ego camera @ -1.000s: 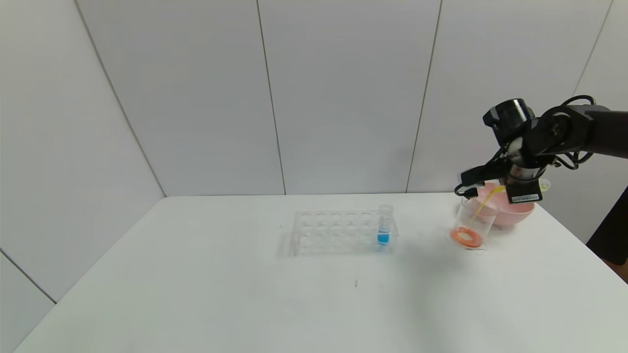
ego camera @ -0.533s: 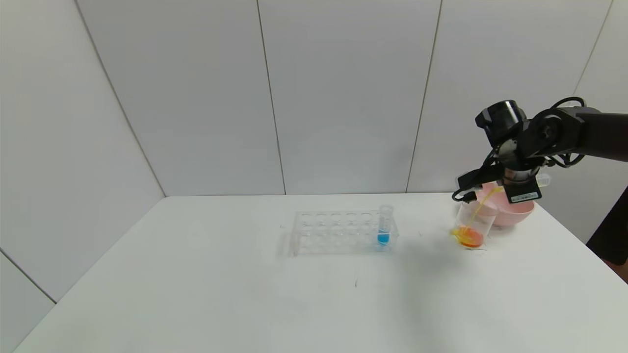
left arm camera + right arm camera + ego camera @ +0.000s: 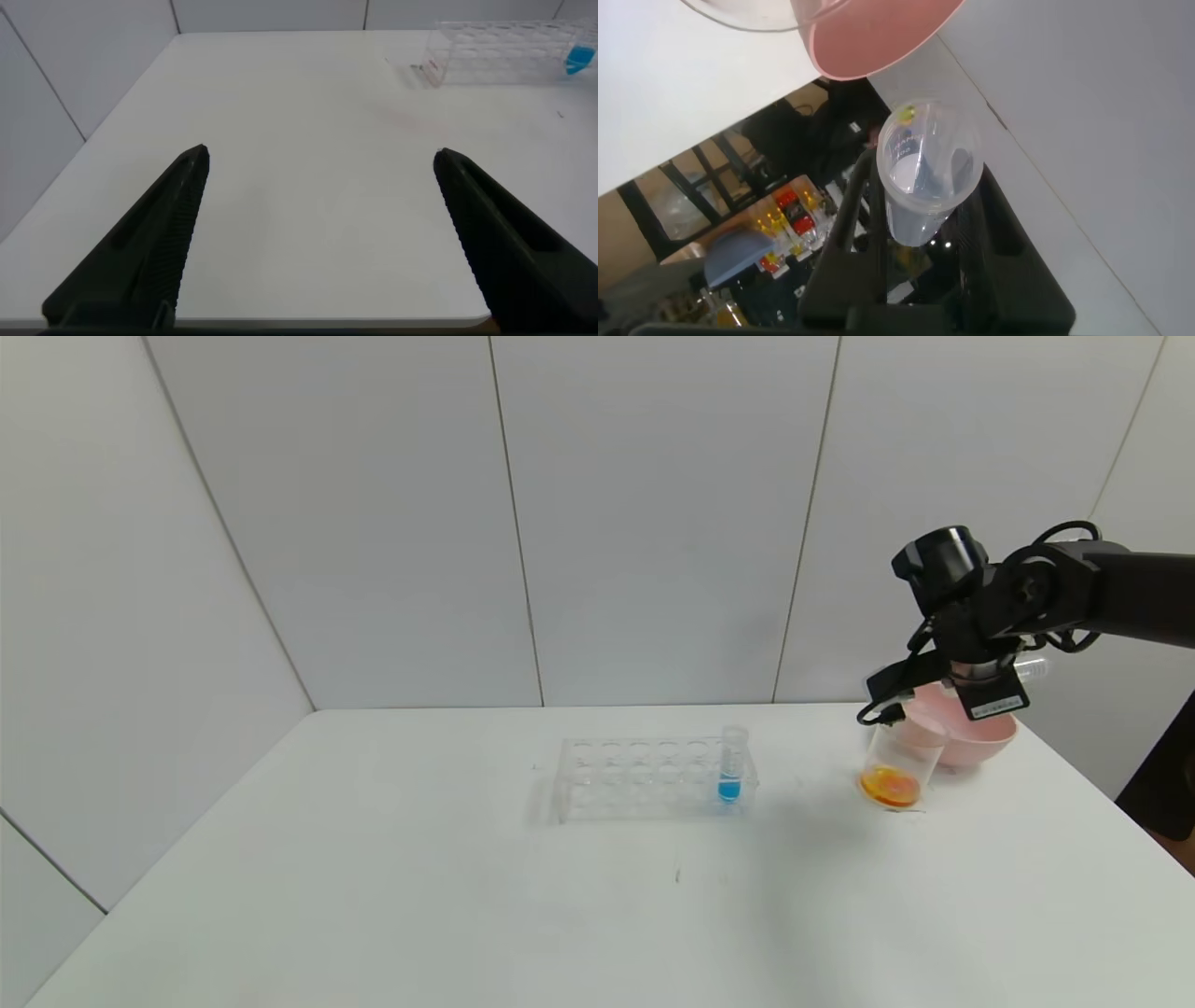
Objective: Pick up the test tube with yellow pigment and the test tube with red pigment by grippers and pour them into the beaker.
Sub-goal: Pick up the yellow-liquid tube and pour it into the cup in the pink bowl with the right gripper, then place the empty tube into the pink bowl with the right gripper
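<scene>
test tube with yellow pigment (image 3: pixel 926 173) horizontal

i see the right gripper (image 3: pixel 920 238) clamped around the test tube with yellow pigment (image 3: pixel 926 173), its open mouth facing the camera, just beside the pink bowl (image 3: pixel 878 37).

The table (image 3: pixel 467 896) is plain white, and the wall panels (image 3: pixel 653 523) behind it are pale grey with thin darker seams. Near the far edge the rack (image 3: pixel 644 779) is clear and colourless; the tube (image 3: pixel 731 767) at its right end shows bright blue at the bottom. Toward the far right corner the clear beaker (image 3: pixel 896 767) holds orange, yellower at the rim of the pool. Behind it the bowl (image 3: pixel 971 737) is pink. The right gripper (image 3: pixel 976 686) is black with a white label, and the tube in it (image 3: pixel 926 173) is clear with a yellow speck at the rim. The left gripper (image 3: pixel 318 233) is black.
</scene>
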`<action>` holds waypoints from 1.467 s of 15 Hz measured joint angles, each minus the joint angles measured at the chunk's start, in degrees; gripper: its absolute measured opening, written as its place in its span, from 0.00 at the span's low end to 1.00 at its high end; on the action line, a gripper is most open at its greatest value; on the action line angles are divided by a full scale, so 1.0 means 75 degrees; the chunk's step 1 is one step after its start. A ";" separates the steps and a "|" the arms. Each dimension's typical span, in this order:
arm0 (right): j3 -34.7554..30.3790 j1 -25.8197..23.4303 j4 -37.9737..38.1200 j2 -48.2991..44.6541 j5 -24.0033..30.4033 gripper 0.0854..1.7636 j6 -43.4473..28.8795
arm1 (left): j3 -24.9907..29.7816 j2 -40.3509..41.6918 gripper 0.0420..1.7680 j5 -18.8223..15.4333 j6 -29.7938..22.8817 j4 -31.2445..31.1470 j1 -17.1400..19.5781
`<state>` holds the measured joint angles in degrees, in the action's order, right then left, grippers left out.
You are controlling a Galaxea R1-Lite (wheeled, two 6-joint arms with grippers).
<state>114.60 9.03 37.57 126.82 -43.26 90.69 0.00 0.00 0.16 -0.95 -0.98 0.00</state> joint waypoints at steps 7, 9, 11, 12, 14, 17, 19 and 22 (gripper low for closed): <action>-0.0003 0.0026 -0.0247 0.0000 -0.0122 0.24 0.0197 | 0.0000 0.0000 0.97 0.0000 0.0000 -0.0003 0.0000; -0.0003 0.0023 -0.0294 -0.0007 -0.0099 0.24 0.0197 | 0.0000 0.0000 0.97 0.0000 0.0000 -0.0003 0.0000; -0.0003 0.0000 -0.0306 -0.0037 0.0044 0.24 0.0130 | 0.0000 0.0000 0.97 -0.0003 0.0003 -0.0003 0.0000; -0.0003 -0.0037 -0.0296 -0.0085 0.0262 0.24 0.0057 | 0.0000 0.0000 0.97 0.0000 0.0000 0.0000 -0.0003; -0.0003 -0.0205 -0.0226 -0.0228 0.1299 0.24 -0.0501 | 0.0000 0.0000 0.97 0.0000 0.0000 0.0000 0.0000; -0.0003 -0.0801 0.0166 -0.0580 0.3218 0.24 -0.1591 | 0.0000 0.0000 0.97 0.0000 0.0000 -0.0003 0.0000; -0.0073 -0.1321 0.0395 -0.0842 0.4613 0.24 -0.2329 | 0.0000 0.0000 0.97 0.0000 0.0000 -0.0003 0.0000; -0.0359 -0.2030 0.0431 -0.1139 0.7493 0.24 -0.3932 | 0.0000 0.0000 0.97 0.0000 0.0000 0.0000 0.0000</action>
<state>111.91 -6.19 40.80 118.27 12.93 61.20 0.00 0.00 0.16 -0.95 -0.98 0.00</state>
